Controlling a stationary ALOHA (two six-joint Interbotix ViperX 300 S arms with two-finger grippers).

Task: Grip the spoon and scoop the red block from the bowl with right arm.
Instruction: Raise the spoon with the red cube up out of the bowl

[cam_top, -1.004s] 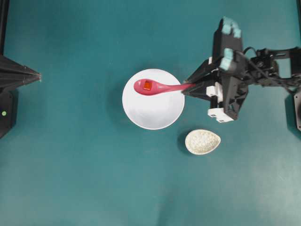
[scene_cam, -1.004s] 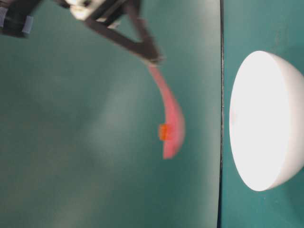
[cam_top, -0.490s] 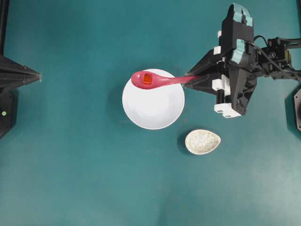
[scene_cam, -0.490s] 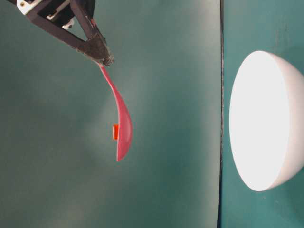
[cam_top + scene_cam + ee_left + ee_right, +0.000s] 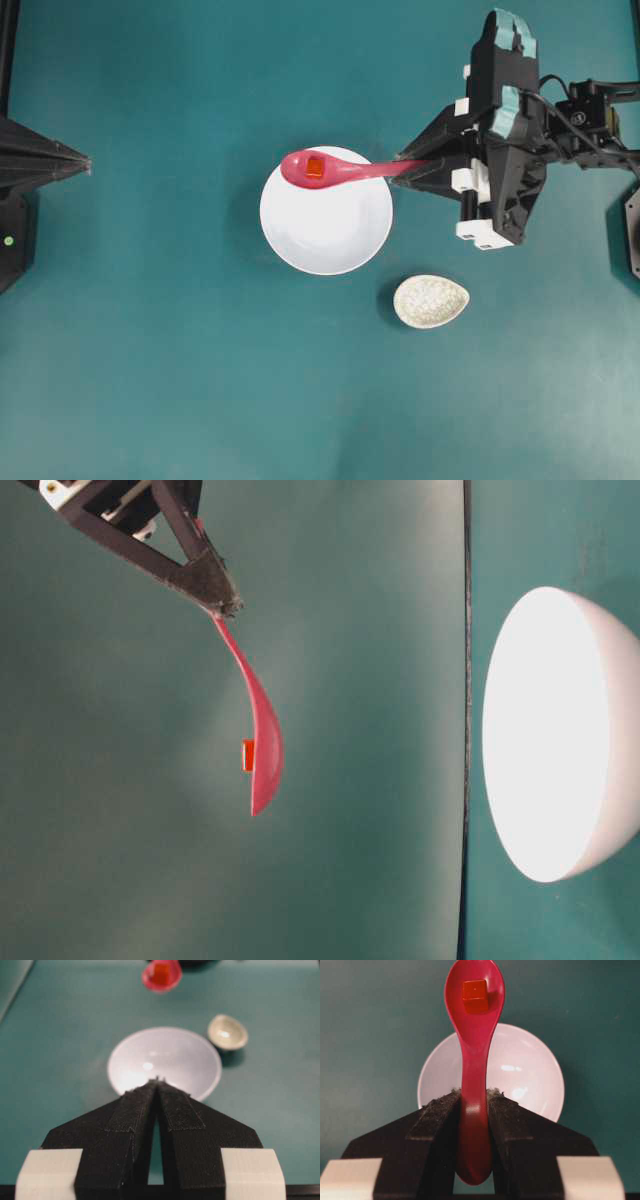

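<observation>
Teal tabletop (image 5: 150,380) under white bowl (image 5: 326,225), speckled dish (image 5: 431,301) nearby. Right gripper (image 5: 474,1097) clamped on spoon (image 5: 474,1060) handle, scoop raised above bowl's far rim, red block (image 5: 475,996) inside. Left gripper (image 5: 157,1082) pressed together, holding nothing, facing bowl.

block (image 5: 314,168) in spoon (image 5: 335,171), spoon raised over bowl (image 5: 326,225) far rim, small dish (image 5: 431,301) right of bowl
</observation>
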